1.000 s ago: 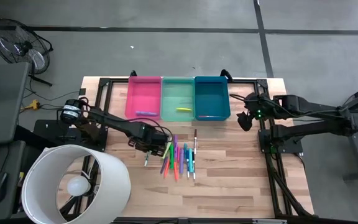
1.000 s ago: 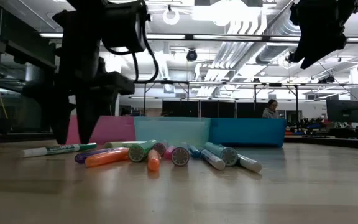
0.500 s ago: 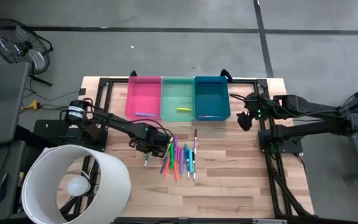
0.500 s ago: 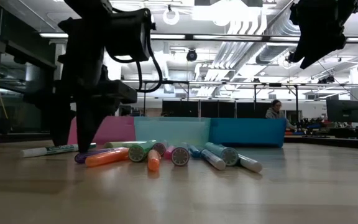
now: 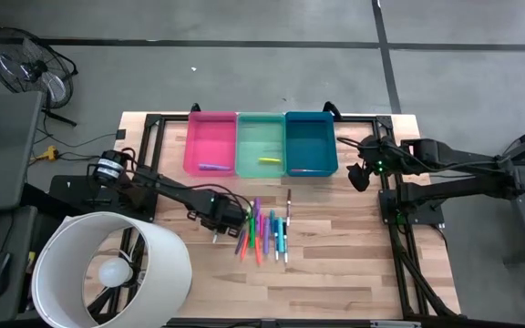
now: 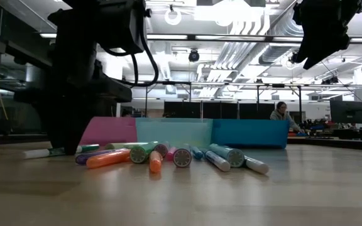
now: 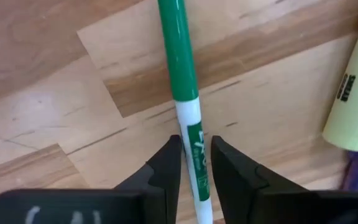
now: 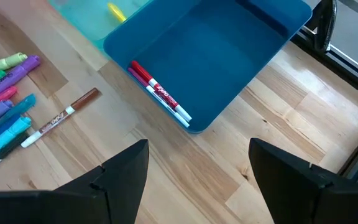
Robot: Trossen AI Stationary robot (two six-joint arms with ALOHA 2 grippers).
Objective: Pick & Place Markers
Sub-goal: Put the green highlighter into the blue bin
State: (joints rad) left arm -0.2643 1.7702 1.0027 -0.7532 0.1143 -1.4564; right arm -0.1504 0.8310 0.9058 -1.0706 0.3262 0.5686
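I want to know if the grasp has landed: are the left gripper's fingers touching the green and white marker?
Not touching. In the left wrist view the left gripper has its fingers on either side of the green and white marker, a gap still showing.

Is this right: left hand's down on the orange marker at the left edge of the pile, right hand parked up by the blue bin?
Not quite: the left hand straddles a green-and-white marker, not an orange one, as the left wrist view shows. The rest holds: it lies at the left edge of the pile, and the right hand waits by the blue bin.
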